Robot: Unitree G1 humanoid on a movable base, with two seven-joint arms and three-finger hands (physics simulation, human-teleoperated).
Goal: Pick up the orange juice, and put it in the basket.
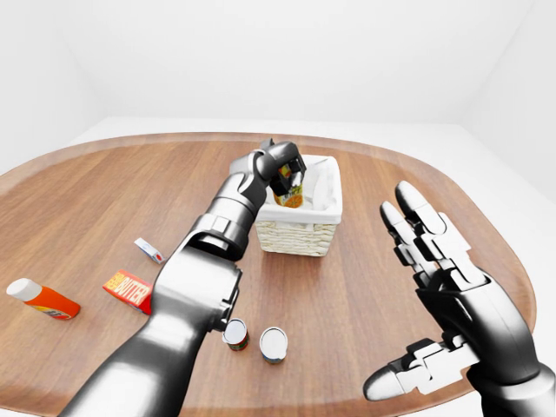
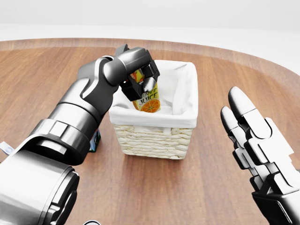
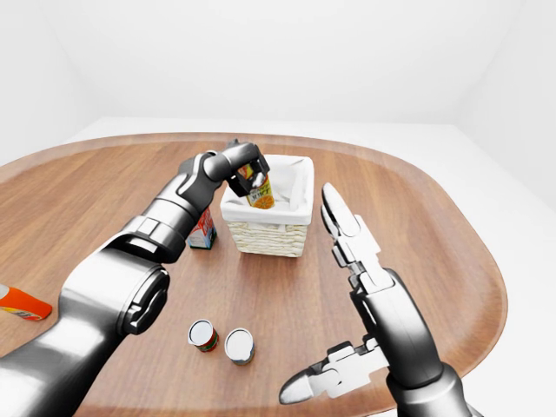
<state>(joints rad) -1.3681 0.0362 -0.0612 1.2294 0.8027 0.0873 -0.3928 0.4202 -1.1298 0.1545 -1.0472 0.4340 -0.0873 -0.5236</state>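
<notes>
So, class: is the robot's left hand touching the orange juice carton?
Touching: the head view shows the left hand with dark fingers closed round the orange juice carton.
</notes>
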